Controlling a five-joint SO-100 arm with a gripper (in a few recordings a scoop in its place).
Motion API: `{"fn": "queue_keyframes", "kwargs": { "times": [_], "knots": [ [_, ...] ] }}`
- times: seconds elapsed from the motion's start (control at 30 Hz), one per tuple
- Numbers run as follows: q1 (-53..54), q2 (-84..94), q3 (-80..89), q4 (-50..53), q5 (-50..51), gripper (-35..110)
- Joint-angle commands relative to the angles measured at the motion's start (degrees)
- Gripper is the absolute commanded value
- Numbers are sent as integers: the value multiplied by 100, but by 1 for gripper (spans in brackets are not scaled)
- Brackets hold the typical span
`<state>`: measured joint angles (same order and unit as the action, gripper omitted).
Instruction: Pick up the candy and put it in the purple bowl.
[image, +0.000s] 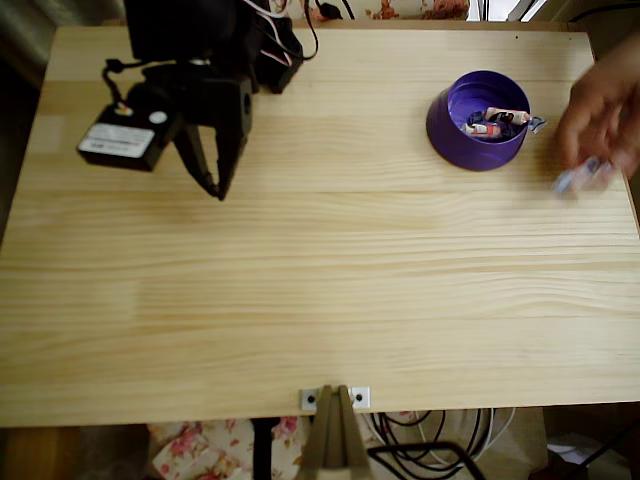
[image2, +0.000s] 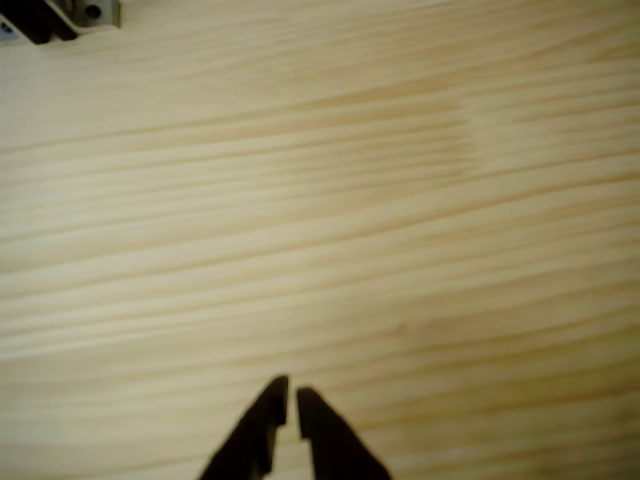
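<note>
The black gripper (image: 213, 185) hung over the wooden table (image: 320, 300) near its far-left corner in the overhead view, its two fingers pointing toward the near edge. The jaws were nearly together, with only a thin sliver of table showing between the fingertips in the wrist view, and nothing was held between them (image2: 291, 400). Under the gripper lay bare pale wood grain; a small metal bracket (image2: 75, 15) sat at the table's edge in the upper-left corner of the wrist view.

The purple bowl (image: 478, 120) stood near the far-right corner of the table, well apart from the gripper. Inside it lay several wrapped candies (image: 495, 122) in a small heap, pinkish-white and red, with one twisted end reaching over the bowl's right rim.

A person's hand (image: 605, 105) came in over the right edge of the table, just beside the bowl and blurred by motion. Another candy (image: 580, 178) showed at the fingertips of that hand, close to the right edge of the table and to the right of the bowl; the blur made it impossible to tell whether it was being held or was lying on the wood.

The same bracket (image: 335, 398) showed at the middle of the near edge in the overhead view.
</note>
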<state>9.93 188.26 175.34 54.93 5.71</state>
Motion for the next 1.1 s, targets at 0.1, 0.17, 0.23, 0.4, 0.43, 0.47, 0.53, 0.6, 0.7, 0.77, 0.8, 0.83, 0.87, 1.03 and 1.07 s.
{"fn": "queue_keyframes", "kwargs": {
  "times": [0.1,0.17,0.23,0.4,0.43,0.47,0.53,0.6,0.7,0.77,0.8,0.83,0.87,1.03,1.07],
  "knots": [
    [176,79,-132,18,132,0],
    [176,79,-132,18,132,0],
    [202,79,-132,18,158,0],
    [176,79,-132,26,132,0],
    [158,79,-132,26,114,0],
    [149,79,-132,26,105,0],
    [141,79,-132,26,97,0],
    [158,79,-132,26,114,0],
    [299,79,-132,26,246,0],
    [343,79,-132,26,299,0],
    [343,79,-132,26,299,0],
    [325,79,-132,26,290,0],
    [316,79,-132,26,281,0],
    [316,79,-132,26,272,0],
    [308,79,-132,26,264,0]
  ]
}}
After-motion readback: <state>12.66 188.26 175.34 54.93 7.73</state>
